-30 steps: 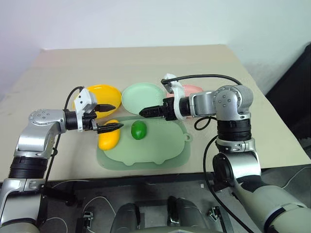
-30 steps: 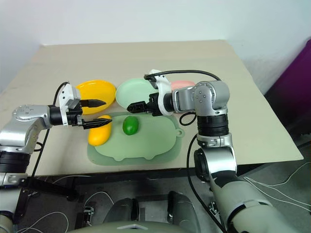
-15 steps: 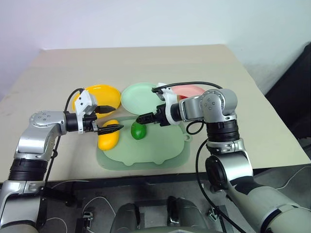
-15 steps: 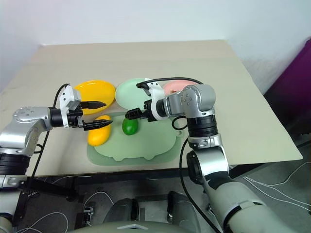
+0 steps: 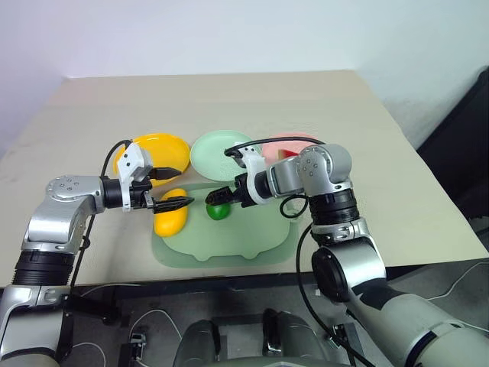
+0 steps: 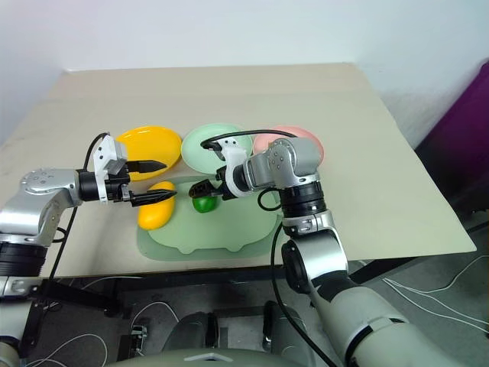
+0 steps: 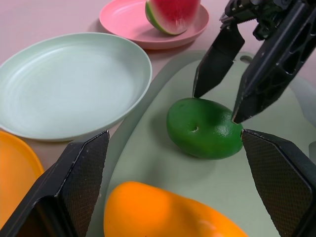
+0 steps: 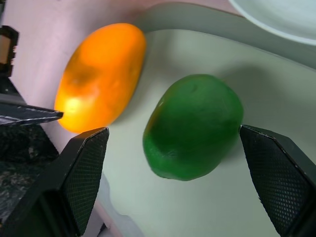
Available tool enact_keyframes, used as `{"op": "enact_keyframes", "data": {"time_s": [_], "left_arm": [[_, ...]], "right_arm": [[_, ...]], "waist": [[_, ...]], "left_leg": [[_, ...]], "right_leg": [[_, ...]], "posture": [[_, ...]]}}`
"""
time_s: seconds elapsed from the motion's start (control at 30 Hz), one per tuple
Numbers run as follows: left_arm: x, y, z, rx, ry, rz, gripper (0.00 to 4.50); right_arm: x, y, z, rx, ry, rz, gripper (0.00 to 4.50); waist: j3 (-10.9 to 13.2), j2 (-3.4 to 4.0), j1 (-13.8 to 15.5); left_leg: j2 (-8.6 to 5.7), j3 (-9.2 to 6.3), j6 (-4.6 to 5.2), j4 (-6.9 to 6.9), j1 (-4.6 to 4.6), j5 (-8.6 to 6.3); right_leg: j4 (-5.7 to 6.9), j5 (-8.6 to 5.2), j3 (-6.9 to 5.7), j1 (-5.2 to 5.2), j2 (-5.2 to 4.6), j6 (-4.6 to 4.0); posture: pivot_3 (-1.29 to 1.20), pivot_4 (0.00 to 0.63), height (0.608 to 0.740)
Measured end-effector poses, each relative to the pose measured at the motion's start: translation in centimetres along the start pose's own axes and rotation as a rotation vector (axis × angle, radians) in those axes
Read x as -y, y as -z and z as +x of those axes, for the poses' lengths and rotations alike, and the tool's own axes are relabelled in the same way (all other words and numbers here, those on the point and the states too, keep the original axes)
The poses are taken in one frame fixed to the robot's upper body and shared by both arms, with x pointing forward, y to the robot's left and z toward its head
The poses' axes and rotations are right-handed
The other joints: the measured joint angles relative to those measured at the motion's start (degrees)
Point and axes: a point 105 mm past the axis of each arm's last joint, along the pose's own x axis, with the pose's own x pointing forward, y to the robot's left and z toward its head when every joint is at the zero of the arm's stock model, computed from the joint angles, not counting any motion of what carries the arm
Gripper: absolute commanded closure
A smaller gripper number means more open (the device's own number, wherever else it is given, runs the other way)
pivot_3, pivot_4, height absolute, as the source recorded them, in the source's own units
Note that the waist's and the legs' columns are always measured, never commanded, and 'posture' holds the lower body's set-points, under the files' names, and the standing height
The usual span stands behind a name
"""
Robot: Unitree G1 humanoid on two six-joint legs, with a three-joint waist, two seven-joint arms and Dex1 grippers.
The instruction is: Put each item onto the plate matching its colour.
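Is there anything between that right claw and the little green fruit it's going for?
Nothing visible. The right gripper has its fingers open, straddling the green fruit on the pale-green mat, with bare air between them. The yellow fruit lies off to one side, clear of the fingers.

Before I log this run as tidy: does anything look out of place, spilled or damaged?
Nothing spilled or broken. Two toys are simply not sorted yet: the green fruit and the yellow fruit lie on the pale mat, while the green plate and yellow plate sit bare. The watermelon wedge is on the pink plate.
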Motion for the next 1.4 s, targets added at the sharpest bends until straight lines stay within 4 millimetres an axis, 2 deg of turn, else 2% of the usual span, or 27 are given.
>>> {"op": "enact_keyframes", "data": {"time_s": [0.83,1.03,1.17,1.4], "left_arm": [[0.3,0.4,-0.2,-0.013,0.002,-0.015,0.0],[0.4,0.5,-0.2,-0.015,0.001,-0.018,0.0],[0.4,0.5,-0.2,-0.014,0.001,-0.019,0.0],[0.4,0.6,-0.2,-0.011,-0.003,-0.021,0.0]], "right_arm": [[0.3,-0.8,1.7,-0.047,0.141,-0.096,0.04],[0.3,-0.6,2.3,-0.075,0.158,-0.065,0.04],[-0.2,-1.4,2.2,-0.059,0.15,-0.037,0.04],[0.7,-1.3,2.6,-0.069,0.211,-0.006,0.04]], "waist": [[0.04,0.07,-0.14],[0.08,0.13,-0.12],[0.09,0.15,-0.12],[0.09,0.14,-0.16]], "left_leg": [[0.0,-0.01,0.0,-0.03,-0.03,0.0],[0.01,-0.01,0.0,-0.03,-0.04,0.0],[0.02,-0.01,0.0,-0.04,-0.05,0.0],[0.01,0.01,0.0,-0.05,-0.06,0.0]], "right_leg": [[-0.01,-0.03,0.0,-0.06,0.0,-0.04],[-0.02,-0.03,0.0,-0.07,0.0,-0.04],[-0.01,-0.03,0.0,-0.09,0.01,-0.04],[-0.04,-0.03,0.0,-0.1,-0.01,-0.03]], "posture": [[0.0,0.15,0.74],[0.0,0.15,0.74],[0.0,0.15,0.74],[0.0,0.15,0.74]]}}
